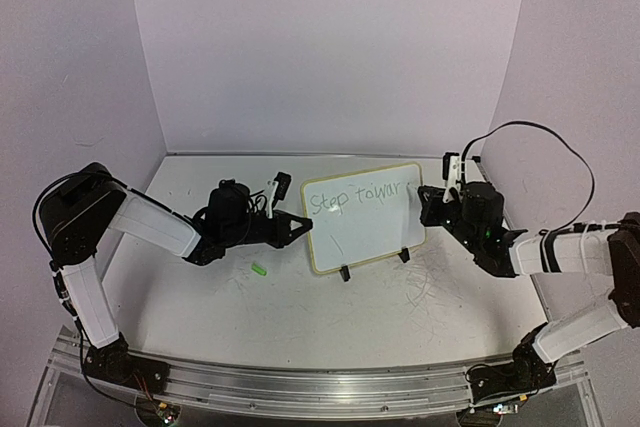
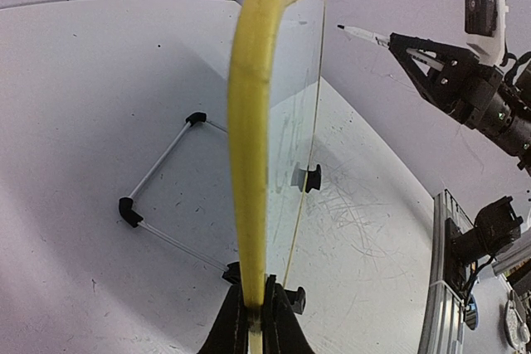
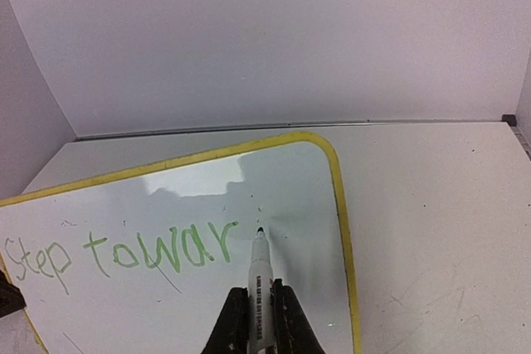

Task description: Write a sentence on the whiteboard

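Note:
The whiteboard stands tilted on its wire stand at the table's middle. Its yellow rim runs edge-on up the left wrist view. My left gripper is shut on the board's left edge and also shows in the top view. The sentence reads "Step towar" in green and also shows in the top view. My right gripper is shut on a white marker. The marker's tip is at the board just right of the "r". In the top view the right gripper is at the board's right edge.
A small green cap lies on the table in front of my left gripper. The wire stand reaches out behind the board. Grey scuff marks cover the tabletop to the front right. White walls close in the back and both sides.

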Available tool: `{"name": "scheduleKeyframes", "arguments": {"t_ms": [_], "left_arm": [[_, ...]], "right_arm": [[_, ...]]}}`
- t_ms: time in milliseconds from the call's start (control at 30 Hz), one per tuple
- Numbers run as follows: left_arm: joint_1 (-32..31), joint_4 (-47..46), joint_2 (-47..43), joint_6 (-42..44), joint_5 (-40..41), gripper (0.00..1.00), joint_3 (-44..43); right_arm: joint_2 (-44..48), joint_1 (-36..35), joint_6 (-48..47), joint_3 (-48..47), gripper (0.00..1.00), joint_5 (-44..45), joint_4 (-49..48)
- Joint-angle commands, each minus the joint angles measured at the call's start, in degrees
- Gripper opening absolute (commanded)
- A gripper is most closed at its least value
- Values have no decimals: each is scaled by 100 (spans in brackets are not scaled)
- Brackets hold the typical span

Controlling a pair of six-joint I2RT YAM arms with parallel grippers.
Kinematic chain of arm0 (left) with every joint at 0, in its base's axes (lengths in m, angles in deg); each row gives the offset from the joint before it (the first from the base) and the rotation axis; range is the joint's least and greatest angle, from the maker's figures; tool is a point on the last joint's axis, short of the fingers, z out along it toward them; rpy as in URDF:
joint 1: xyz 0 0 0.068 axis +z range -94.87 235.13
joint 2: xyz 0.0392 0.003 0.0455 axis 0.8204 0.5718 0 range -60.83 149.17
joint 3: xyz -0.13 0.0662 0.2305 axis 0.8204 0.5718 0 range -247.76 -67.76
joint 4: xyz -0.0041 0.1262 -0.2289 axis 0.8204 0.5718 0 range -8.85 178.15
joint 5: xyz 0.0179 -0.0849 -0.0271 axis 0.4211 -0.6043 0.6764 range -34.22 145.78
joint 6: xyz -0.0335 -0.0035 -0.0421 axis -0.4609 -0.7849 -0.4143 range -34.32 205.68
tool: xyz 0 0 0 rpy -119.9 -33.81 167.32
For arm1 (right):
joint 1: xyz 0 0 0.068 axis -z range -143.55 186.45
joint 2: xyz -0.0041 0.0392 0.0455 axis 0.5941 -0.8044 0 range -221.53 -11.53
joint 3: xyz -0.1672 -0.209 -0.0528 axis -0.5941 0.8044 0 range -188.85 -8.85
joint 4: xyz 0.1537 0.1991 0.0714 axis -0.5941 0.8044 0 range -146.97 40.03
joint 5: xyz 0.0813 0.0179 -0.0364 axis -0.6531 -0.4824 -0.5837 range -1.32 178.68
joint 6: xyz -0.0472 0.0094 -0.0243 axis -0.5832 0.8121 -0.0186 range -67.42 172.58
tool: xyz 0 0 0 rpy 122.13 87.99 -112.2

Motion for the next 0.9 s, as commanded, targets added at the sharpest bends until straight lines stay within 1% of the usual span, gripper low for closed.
{"name": "scheduleKeyframes", "arguments": {"t_ms": [0, 200, 433, 667, 867], "left_arm": [[33, 114, -191, 138, 196, 0, -121], [33, 114, -169, 146, 196, 0, -119], [33, 115, -151, 155, 187, 0, -131], [33, 109, -158, 155, 187, 0, -115], [32, 112, -160, 164, 196, 0, -118]], "right_arm": [[-229, -17, 64, -182, 0, -168, -253], [-350, -13, 93, -224, 0, 165, -318], [-479, -15, 85, -289, 0, 247, -401], [-577, -13, 19, -420, 0, 230, -440], [-549, -20, -6, -384, 0, -18, -405]]}}
